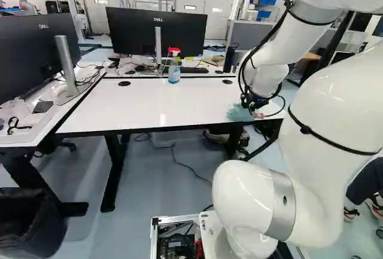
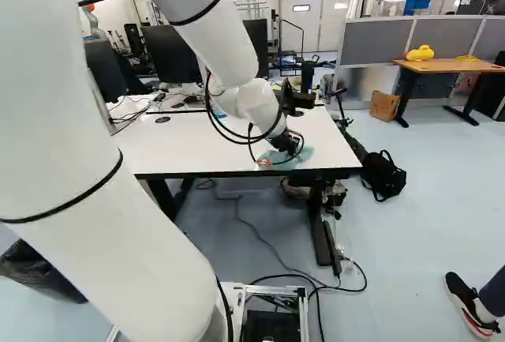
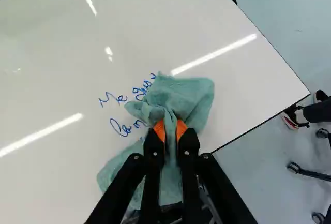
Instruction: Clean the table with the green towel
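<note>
The claw (image 1: 255, 103) is clamped on one towel (image 3: 194, 97), which lies on the tabletop (image 1: 152, 103) near a corner. Two lines of blue writing (image 3: 120, 128) reach the towel. One bottle (image 1: 174, 73) and two monitors (image 1: 134, 32) stand beyond.

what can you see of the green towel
The green towel is a pale blue-green, soft-looking cloth, crumpled and creased. The end effector pinches a bunched fold of it; loose parts spread out on the white table, near its corner. Blue handwriting runs up to its edge.
</note>
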{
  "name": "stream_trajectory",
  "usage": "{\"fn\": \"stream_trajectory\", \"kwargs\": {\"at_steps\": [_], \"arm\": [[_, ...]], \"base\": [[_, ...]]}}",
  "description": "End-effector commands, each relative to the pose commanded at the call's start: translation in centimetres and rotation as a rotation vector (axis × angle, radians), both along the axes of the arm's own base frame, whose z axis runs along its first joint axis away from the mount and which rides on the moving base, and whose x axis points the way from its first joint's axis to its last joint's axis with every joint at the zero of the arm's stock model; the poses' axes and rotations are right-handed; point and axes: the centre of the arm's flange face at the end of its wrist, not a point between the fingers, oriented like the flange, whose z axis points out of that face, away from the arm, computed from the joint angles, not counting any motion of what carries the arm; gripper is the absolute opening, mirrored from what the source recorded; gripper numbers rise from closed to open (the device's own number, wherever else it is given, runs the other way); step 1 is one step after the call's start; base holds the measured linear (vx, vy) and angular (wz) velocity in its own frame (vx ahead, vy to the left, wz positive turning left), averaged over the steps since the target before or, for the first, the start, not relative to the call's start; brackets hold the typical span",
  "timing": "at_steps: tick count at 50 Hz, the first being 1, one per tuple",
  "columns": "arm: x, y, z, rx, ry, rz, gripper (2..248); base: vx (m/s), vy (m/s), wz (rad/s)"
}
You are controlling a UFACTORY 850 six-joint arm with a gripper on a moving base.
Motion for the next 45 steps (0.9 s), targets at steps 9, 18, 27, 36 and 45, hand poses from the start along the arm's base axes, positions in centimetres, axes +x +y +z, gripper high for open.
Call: {"fn": "stream_trajectory", "kwargs": {"at_steps": [9, 18, 27, 36, 45], "arm": [[0.6, -1.6, 0.0, -0.001, -0.001, -0.026, 44], [1.9, -3.0, 0.0, -0.002, -0.003, -0.041, 44], [3.4, -4.0, 0.0, -0.003, -0.007, -0.045, 44], [5.0, -4.0, 0.0, -0.005, -0.01, -0.028, 44], [6.6, -3.5, 0.0, -0.007, -0.014, -0.003, 44]], "base": [[0.0, 0.0, 0.0], [0.0, 0.0, 0.0], [0.0, 0.0, 0.0], [0.0, 0.0, 0.0], [0.0, 0.0, 0.0]]}}
